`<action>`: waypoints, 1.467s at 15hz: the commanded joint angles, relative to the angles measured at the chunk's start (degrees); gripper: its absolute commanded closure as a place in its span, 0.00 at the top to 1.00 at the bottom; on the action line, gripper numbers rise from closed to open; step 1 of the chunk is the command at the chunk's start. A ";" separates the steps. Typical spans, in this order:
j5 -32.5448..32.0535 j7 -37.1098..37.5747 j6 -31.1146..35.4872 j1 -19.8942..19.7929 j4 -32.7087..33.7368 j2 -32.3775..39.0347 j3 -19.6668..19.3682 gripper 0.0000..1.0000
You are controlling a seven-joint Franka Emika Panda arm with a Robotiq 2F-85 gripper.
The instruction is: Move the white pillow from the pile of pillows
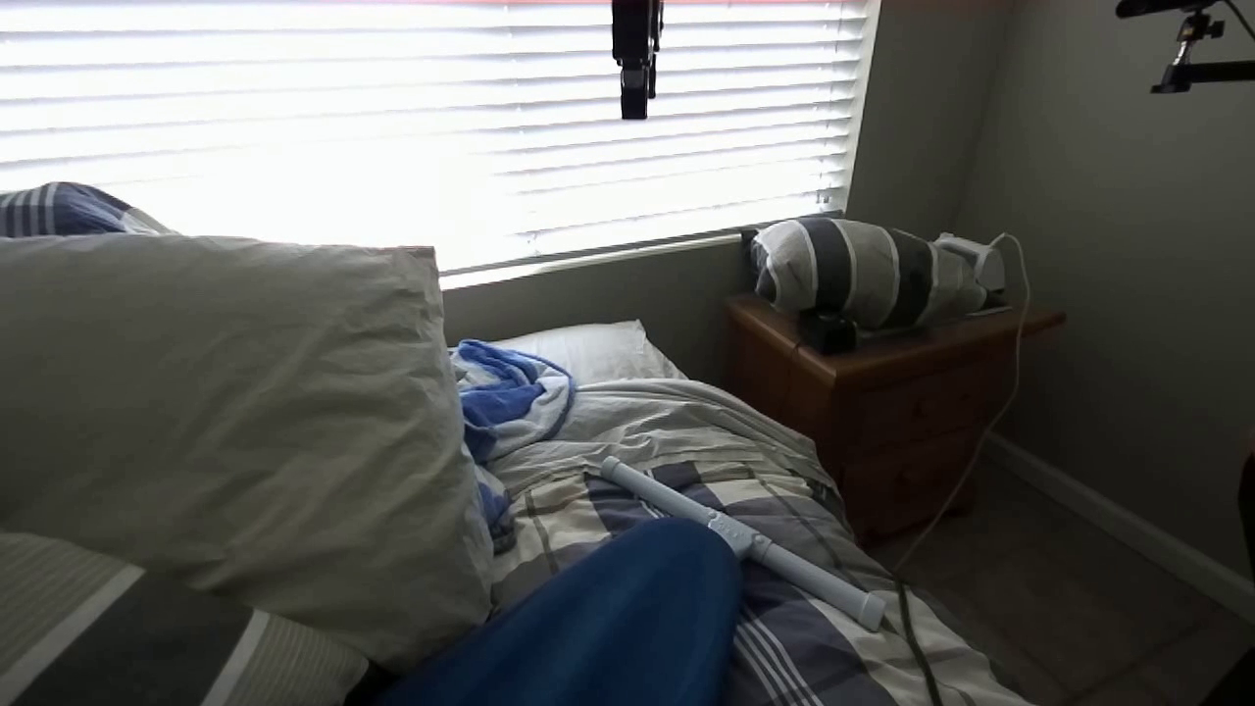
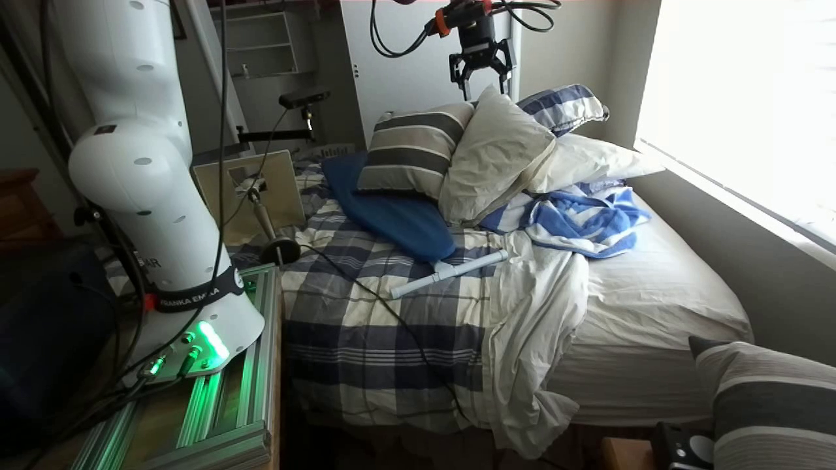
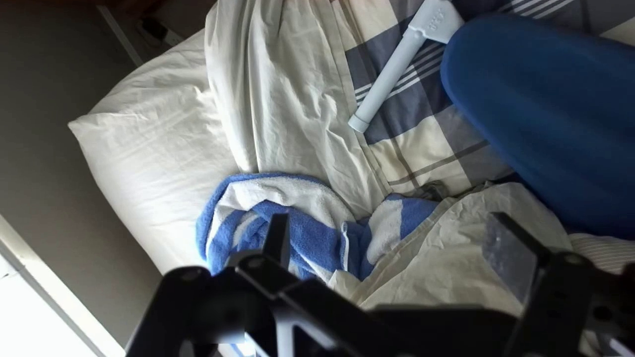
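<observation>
You have a single arm to reach with, and its gripper points down over the bed, fingers spread wide, gripping nothing. The white pillow leans in the pile of pillows, well in from the bed's edge beside the nightstand, with the striped pillow beside it and the plaid pillow behind. It lies below your gripper and, as I judge it, off on the side away from the nightstand. In an exterior view its peak seems level with your fingertips, but with the blinds as backdrop you hang well above it. In the wrist view one free edge slants between your fingers, the towel just beyond. Its long axis seems to slope down toward the ironing board, though foreshortening leaves that unsure. Your next move probably calls for coming down astride that edge.
</observation>
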 commanded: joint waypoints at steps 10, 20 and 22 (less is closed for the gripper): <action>3.68 -5.07 4.94 -0.44 4.25 4.66 -0.10 1.00; 16.36 -30.26 11.63 -4.35 30.90 31.54 5.63 1.00; 17.67 -34.49 10.92 -4.37 36.44 36.16 7.21 1.00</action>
